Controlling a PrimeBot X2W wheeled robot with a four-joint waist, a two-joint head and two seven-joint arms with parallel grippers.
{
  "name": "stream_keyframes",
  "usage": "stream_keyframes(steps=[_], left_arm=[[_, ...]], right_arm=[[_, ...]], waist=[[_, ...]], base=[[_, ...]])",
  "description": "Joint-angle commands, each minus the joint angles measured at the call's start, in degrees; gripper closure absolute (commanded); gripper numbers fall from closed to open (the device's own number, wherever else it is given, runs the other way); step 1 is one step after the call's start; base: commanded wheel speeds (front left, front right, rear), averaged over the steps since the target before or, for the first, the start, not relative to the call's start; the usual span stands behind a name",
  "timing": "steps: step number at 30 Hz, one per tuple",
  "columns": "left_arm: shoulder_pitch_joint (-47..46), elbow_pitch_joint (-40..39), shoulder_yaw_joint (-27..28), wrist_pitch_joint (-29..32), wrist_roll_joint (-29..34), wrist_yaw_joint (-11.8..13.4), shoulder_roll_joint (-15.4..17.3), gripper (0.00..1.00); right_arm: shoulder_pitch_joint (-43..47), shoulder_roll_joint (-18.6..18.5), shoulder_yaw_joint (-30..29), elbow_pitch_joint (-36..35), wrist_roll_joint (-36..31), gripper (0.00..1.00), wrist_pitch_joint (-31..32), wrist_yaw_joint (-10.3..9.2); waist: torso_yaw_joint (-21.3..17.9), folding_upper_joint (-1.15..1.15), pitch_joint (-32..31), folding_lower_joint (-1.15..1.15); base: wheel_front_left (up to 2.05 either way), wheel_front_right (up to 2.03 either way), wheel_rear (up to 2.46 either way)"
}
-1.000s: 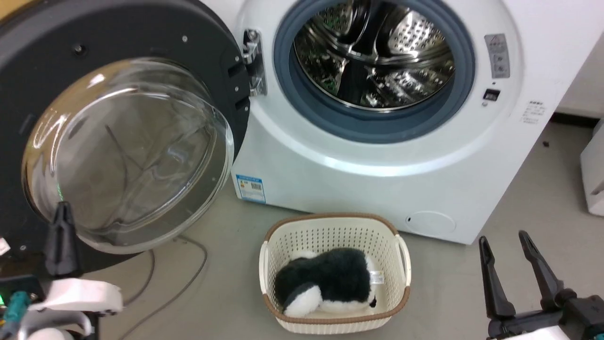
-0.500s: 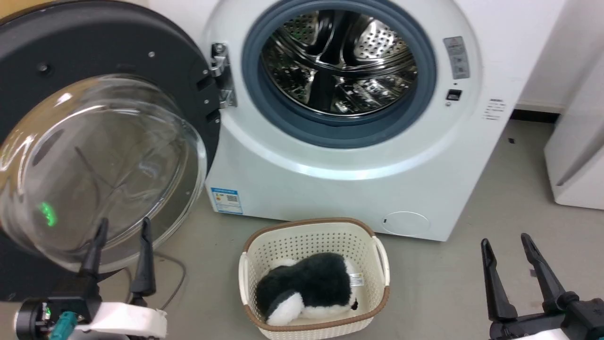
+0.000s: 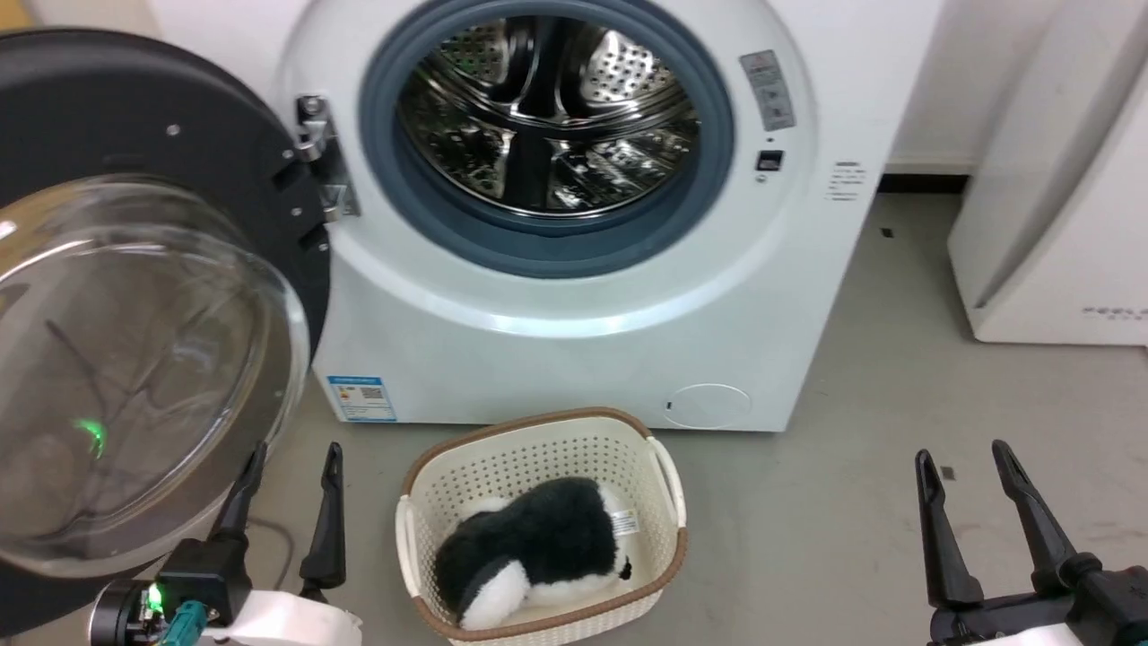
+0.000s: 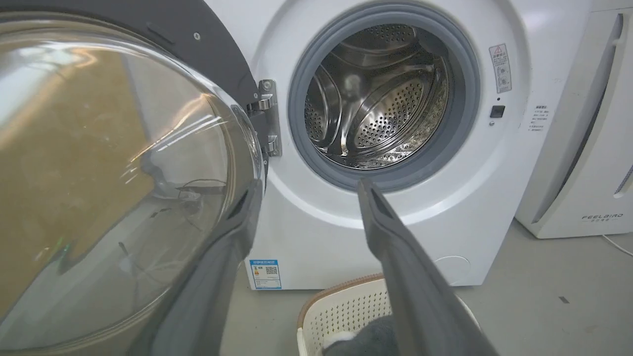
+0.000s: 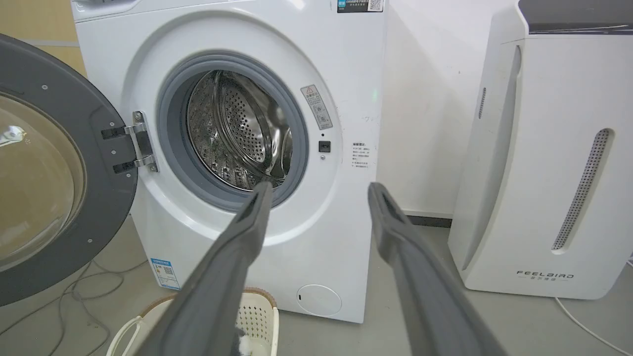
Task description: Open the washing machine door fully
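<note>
The washing machine door [image 3: 134, 108] stands swung out wide on the robot's left. It hangs from the metal hinge [image 3: 318, 157] at the left edge of the washing machine [image 3: 556, 359], with its inner face and bulging glass bowl [image 3: 134, 359] turned toward the head camera. The mouth of the machine is fully uncovered, so the grey gasket ring [image 3: 538, 256] and the perforated steel drum [image 3: 547, 117] show plainly. On the white front below are a blue label sticker [image 3: 360, 397] at the lower left and a small round hatch [image 3: 710, 405] at the lower right. The left gripper [image 3: 297, 449] sits at the lower left of the head view with its two dark fingers spread apart and nothing between them. Its outer fingertip lies right at the lower rim of the glass bowl (whether it touches the glass, I cannot tell). The right gripper [image 3: 961, 449] rests at the lower right over bare floor, well apart from the machine, its fingers likewise parted and holding nothing. A cream laundry basket [image 3: 529, 418] with a brown rim stands on the floor just in front of the machine, between the two grippers. A black-and-white plush toy [image 3: 538, 547] lies inside it. A white slanted appliance [image 3: 1058, 224] with grey lettering stands to the right of the machine, and thin cables [image 5: 74, 296] trail on the floor under the open door.
</note>
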Motion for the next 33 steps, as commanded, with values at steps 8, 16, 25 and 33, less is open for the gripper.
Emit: stream_keyframes(steps=[8,16,25,33], left_arm=[[0.14,1.04,-0.34,0.12,0.64,0.91,-0.2,1.0],[0.14,0.77,-0.57,0.72,0.73,1.15,-0.25,1.0],[0.14,0.22,-1.0,1.89,0.9,1.64,-0.37,1.0],[0.14,-0.16,-1.3,2.71,1.02,1.98,-0.45,1.0]], right_arm=[[-0.02,-0.01,-0.03,0.01,0.01,1.0,0.06,0.0],[-0.29,0.0,0.09,0.23,-0.17,1.0,0.66,0.0],[-0.82,0.01,0.33,0.63,-0.54,1.0,1.83,0.01],[-1.19,0.02,0.5,0.91,-0.79,1.0,2.66,0.01]], waist=[[-1.87,0.0,0.2,0.0],[-1.88,0.0,0.19,0.0],[-1.89,0.0,0.16,0.0],[-1.9,0.0,0.14,0.0]], base=[[0.0,0.0,0.0],[0.0,0.0,0.0],[0.0,0.0,0.0],[0.0,0.0,0.0]])
